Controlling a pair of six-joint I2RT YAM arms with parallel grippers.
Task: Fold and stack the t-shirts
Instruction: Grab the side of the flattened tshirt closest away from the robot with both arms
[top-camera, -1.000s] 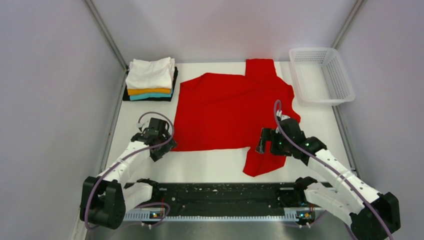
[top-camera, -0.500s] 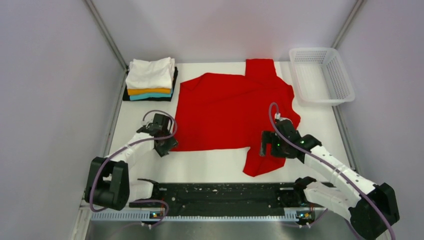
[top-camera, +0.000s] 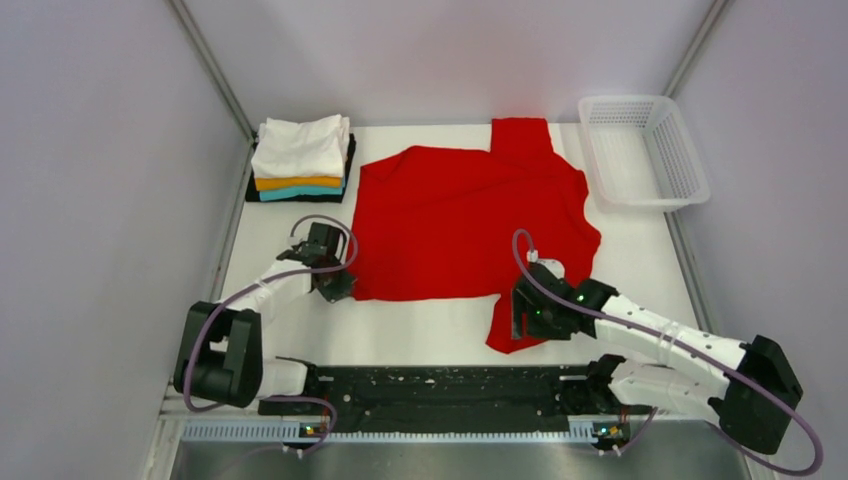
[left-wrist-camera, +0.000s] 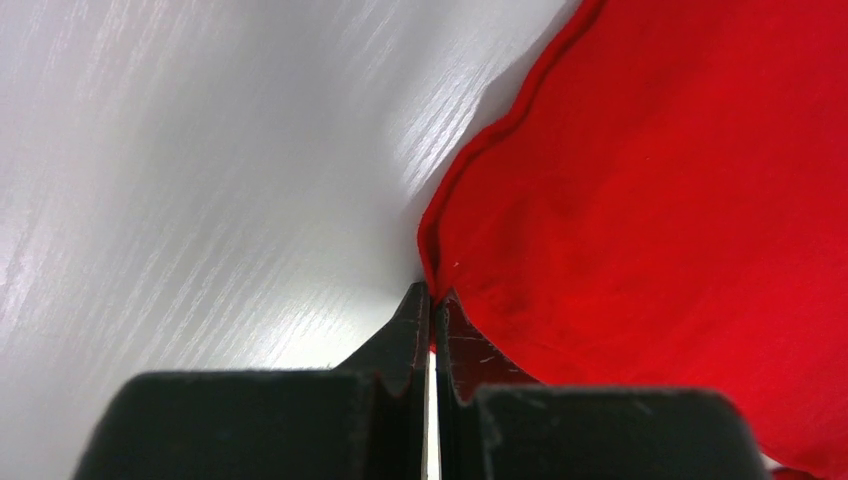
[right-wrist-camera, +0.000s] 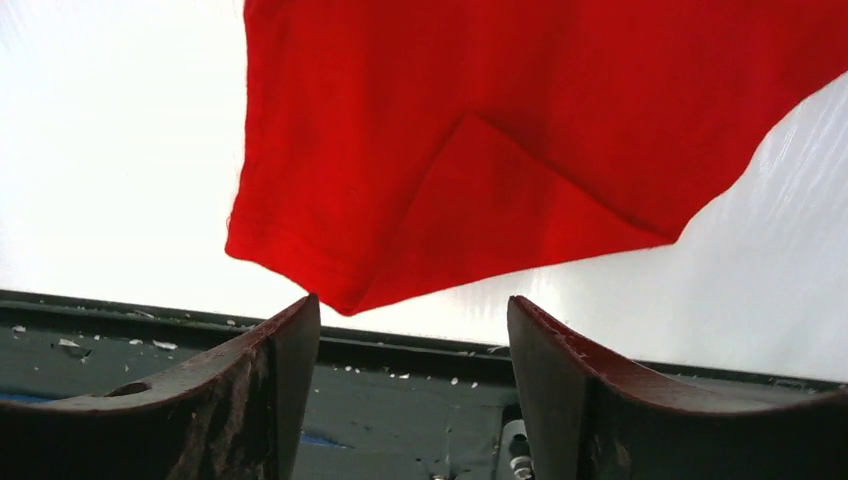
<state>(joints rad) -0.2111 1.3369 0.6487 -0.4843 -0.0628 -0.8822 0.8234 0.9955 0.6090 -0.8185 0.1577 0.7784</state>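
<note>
A bright red t-shirt (top-camera: 460, 220) lies spread flat on the white table, one sleeve (top-camera: 515, 325) pointing toward the near edge. My left gripper (top-camera: 338, 290) sits at the shirt's near-left hem corner. In the left wrist view the left gripper (left-wrist-camera: 432, 293) is shut, with the red t-shirt (left-wrist-camera: 660, 200) corner pinched at its tips. My right gripper (top-camera: 520, 322) is over the near sleeve. In the right wrist view the right gripper (right-wrist-camera: 412, 305) stands open, and the sleeve's (right-wrist-camera: 480, 150) tip lies just beyond its fingers. A stack of folded t-shirts (top-camera: 300, 160), white on top, sits at the back left.
A white mesh basket (top-camera: 645, 150) stands at the back right. The black base rail (top-camera: 440, 385) runs along the near edge, close behind the right gripper, and shows as the black base rail (right-wrist-camera: 400, 400) in the right wrist view. Grey walls close in both sides.
The left gripper slid to the shirt's hem corner and shut on it. The right gripper moved nearer along the sleeve, and its jaws narrowed somewhat.
</note>
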